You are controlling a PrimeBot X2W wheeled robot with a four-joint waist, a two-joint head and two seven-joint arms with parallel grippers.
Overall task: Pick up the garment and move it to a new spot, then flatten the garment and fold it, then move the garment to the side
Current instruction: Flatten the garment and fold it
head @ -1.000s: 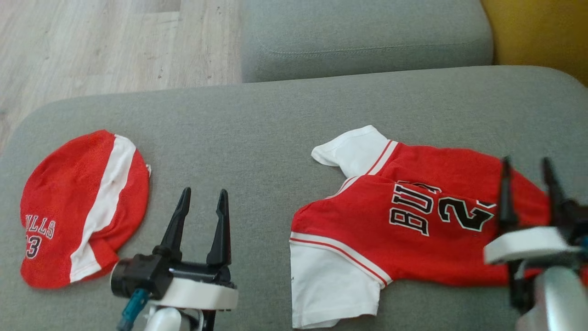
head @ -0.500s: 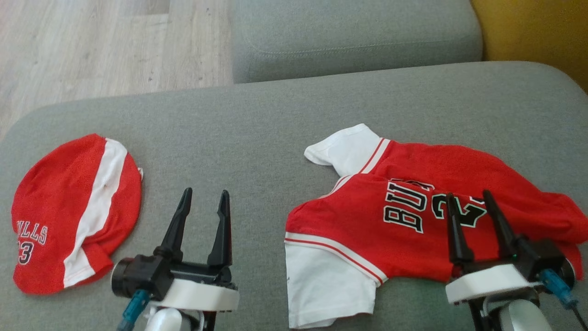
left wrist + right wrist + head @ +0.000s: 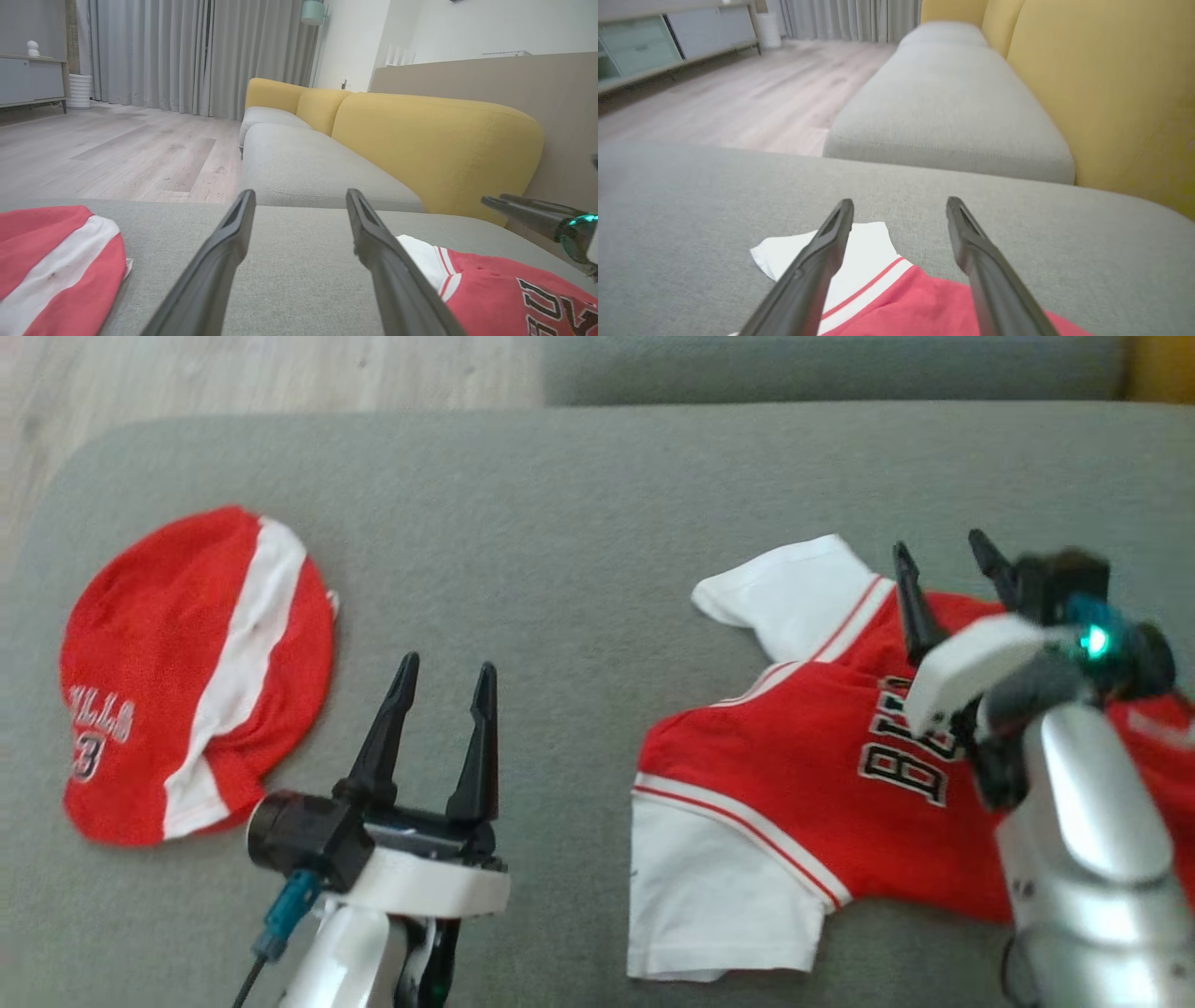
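Observation:
The garment [image 3: 775,775] is a red jersey with white sleeves and black lettering, lying rumpled on the right of the grey cushion [image 3: 579,523]. My right gripper [image 3: 939,543] hangs open above its far edge, next to the far white sleeve [image 3: 864,252]. Nothing is between the fingers [image 3: 899,202], and the forearm hides part of the lettering. My left gripper [image 3: 446,665] stands open and empty over bare cushion to the left of the jersey [image 3: 495,298]. The same open fingers [image 3: 300,193] point across the cushion.
A second red-and-white piece with lettering [image 3: 187,672] lies bunched at the cushion's left end. Another grey seat [image 3: 948,107] and yellow backrests [image 3: 434,140] lie beyond. Wooden floor [image 3: 117,149] is at the far left, past the cushion's rounded edge.
The head camera has tilted down and shifted. My right gripper has travelled from the jersey's near edge across it to its far edge, staying open. The left gripper has hardly moved.

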